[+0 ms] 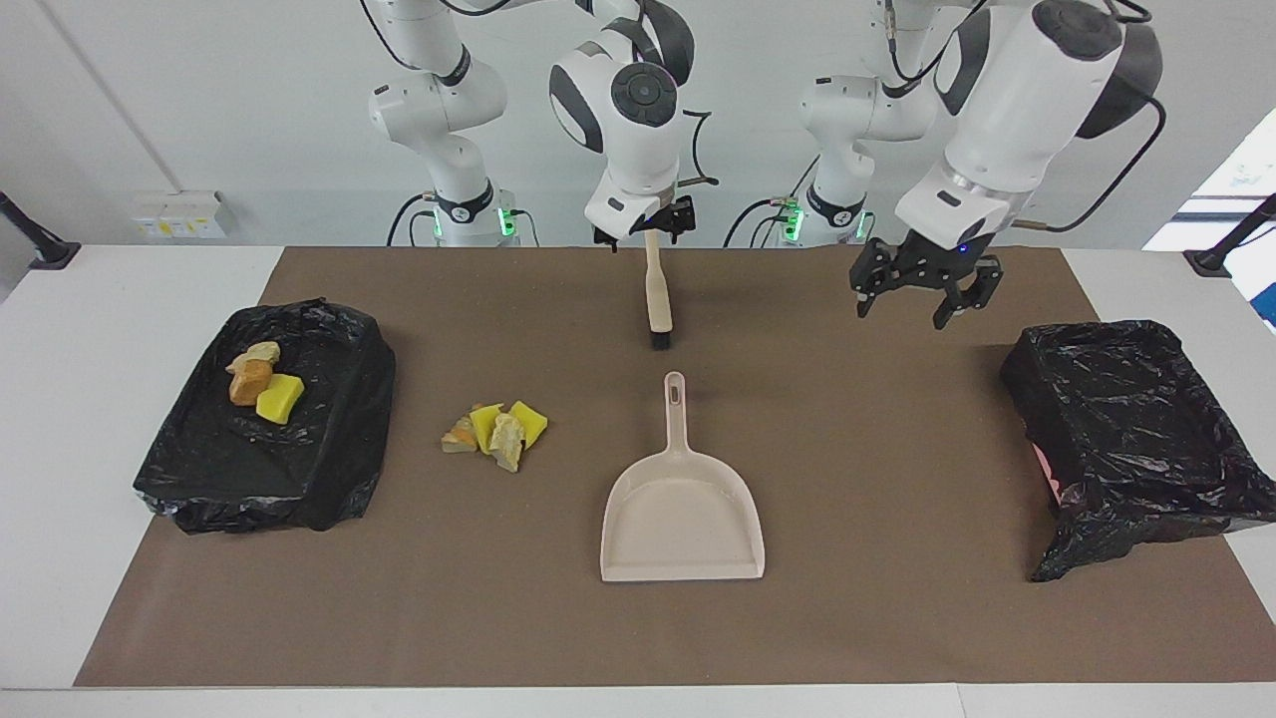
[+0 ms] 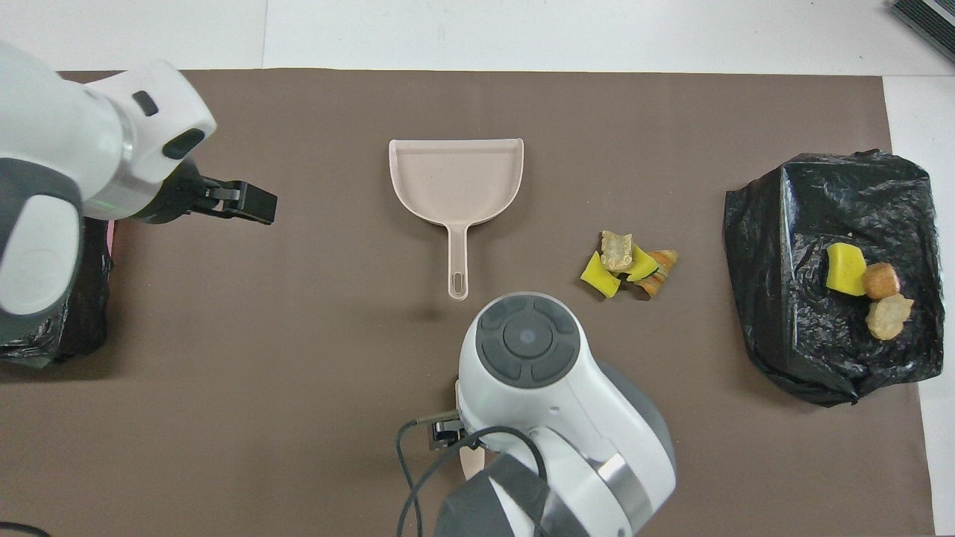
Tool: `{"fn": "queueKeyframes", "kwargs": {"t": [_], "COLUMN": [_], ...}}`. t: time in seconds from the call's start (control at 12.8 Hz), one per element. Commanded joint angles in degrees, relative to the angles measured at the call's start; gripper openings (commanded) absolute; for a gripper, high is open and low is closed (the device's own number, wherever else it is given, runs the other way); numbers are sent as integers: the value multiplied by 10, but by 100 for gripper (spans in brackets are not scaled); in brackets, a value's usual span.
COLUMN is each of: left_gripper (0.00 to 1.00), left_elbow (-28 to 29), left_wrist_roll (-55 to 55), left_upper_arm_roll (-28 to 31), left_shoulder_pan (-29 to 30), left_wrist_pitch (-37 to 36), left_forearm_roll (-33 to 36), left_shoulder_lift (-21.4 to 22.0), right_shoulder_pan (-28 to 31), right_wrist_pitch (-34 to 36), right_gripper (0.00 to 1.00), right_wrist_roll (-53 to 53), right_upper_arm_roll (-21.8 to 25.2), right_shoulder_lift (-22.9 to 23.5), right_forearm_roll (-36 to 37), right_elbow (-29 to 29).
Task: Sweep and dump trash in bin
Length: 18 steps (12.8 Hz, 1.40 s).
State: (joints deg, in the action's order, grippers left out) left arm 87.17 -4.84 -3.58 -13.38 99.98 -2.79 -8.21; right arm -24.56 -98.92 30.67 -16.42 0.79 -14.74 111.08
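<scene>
Several small lumps of trash (image 1: pixel 495 431) (image 2: pixel 627 267), yellow, beige and orange-brown, sit in a pile on the brown mat beside the beige dustpan (image 1: pixel 683 519) (image 2: pixel 455 179). Three more pieces (image 1: pixel 264 381) lie in the black-lined bin (image 1: pixel 299 469) (image 2: pixel 806 224) at the right arm's end. A beige brush (image 1: pixel 656 289) with black bristles lies on the mat, nearer the robots than the dustpan's handle. My right gripper (image 1: pixel 646 224) hangs open over the brush's handle end, holding nothing. My left gripper (image 1: pixel 922 299) is open in the air over the mat near the second bin.
A second black-lined bin (image 1: pixel 1126 419) (image 2: pixel 45 321) stands at the left arm's end of the table with nothing showing in it. The brown mat (image 1: pixel 897 618) covers most of the white table. The right arm's bulk hides most of the brush in the overhead view.
</scene>
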Motion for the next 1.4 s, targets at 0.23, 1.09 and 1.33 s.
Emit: {"fn": "queueKeyframes", "kwargs": {"t": [0.23, 1.09, 1.33], "left_gripper": [100, 100, 69], "left_elbow": [19, 35, 35], "left_wrist_roll": [-138, -264, -264], "left_upper_arm_roll": [7, 7, 7], "left_shoulder_pan": [-104, -199, -198], "left_wrist_pitch": [120, 270, 273], "left_forearm_roll": [36, 47, 46], "left_shoulder_lift": [-97, -211, -211], "right_shoulder_pan": [-43, -128, -129], "right_wrist_pitch": [-118, -284, -282], "right_gripper": [100, 100, 50], "right_wrist_roll": [45, 116, 114], "right_upper_arm_roll": [2, 2, 2], "right_shoulder_lift": [-121, -46, -46], "right_forearm_roll": [-79, -93, -92], "right_elbow": [214, 277, 276]}}
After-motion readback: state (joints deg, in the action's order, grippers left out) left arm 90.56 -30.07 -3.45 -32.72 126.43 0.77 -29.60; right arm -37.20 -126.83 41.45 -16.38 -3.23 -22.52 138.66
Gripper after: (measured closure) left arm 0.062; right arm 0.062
